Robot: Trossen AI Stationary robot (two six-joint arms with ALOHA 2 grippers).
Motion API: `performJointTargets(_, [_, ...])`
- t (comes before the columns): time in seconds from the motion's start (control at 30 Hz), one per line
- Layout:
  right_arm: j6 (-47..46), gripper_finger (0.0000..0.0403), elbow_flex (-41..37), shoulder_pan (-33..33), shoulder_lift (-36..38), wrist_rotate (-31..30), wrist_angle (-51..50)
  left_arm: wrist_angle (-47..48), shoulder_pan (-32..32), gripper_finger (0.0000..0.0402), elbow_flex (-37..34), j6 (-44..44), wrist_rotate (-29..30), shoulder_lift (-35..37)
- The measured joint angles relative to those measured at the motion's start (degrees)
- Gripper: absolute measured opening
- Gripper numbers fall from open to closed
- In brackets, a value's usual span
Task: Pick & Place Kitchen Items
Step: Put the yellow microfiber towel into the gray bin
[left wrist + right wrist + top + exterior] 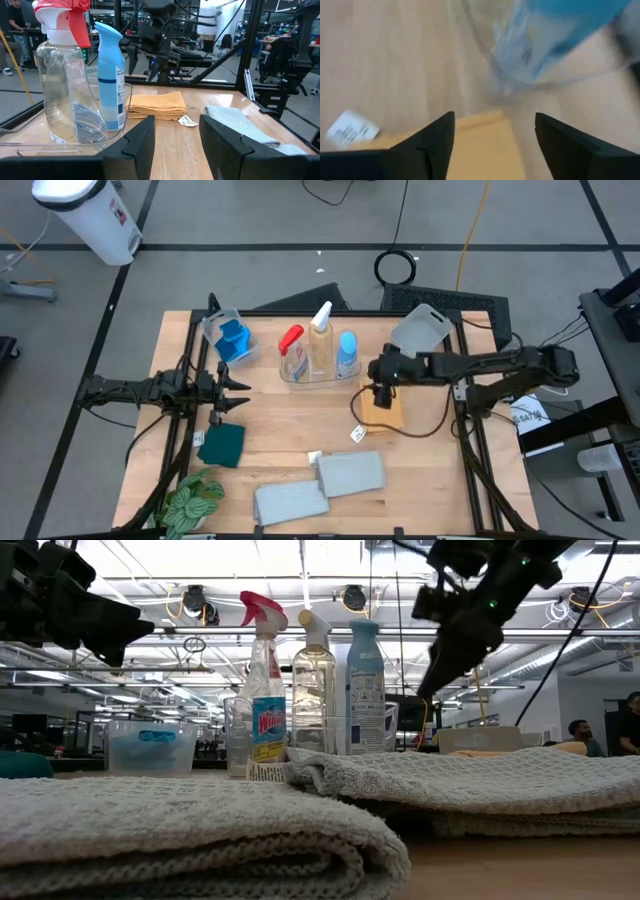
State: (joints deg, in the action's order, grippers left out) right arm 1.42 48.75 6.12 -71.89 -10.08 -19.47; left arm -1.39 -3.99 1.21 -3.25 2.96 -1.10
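Hovering over the orange cloth (pixel 382 409), our right gripper (pixel 378 396) has its jaws wide open and holds nothing; in its wrist view the two fingers stand on either side of the cloth's near edge (pixel 480 145), with the white tag (pixel 351 129) off to one side. We judge that the step in hand is the approach to pick this cloth, which lies flat on the counter (pixel 300 430) just beside the clear tub (pixel 320 370).

Our left gripper (pixel 232 387) waits above the counter's left part, also open and empty, pointing toward the tub. That tub holds three bottles upright: the red-trigger one (pixel 292 352), the white-trigger one (pixel 320 340) and the blue-capped one (pixel 347 355). A second tub (pixel 228 340) at the back left holds a blue sponge (pixel 234 342). The teal cloth (pixel 222 444) lies near the left gripper, and two grey towels (pixel 320 485) lie side by side at the front, next to the plant (pixel 192 505).

For the next move we think the right arm must go straight down until the fingers reach the cloth, then close on its folded edge. The cloth is soft and layered, so the jaws should take all the layers together, otherwise it may unfold when lifted. The tub is close, so the descent should keep clear of its wall.
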Motion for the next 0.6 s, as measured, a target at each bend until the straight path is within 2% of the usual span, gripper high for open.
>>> performJointTargets(0.1, [0.3, 0.0257, 0.0, 4.4, -0.9, 6.3, -2.2, 0.0, 0.0, 0.0159, 0.0, 0.0, 0.0, 0.0])
performJointTargets(0.27, [4.2, 0.0253, 0.0, 9.9, -5.4, 14.0, -2.2, -0.1, 0.0, 0.0159, 0.0, 0.0, 0.0, 0.0])
performJointTargets(0.6, [10.2, 0.0247, 0.0, 18.1, -16.5, 25.0, -0.4, -0.1, 0.0, 0.0159, 0.0, 0.0, 0.0, 0.0])
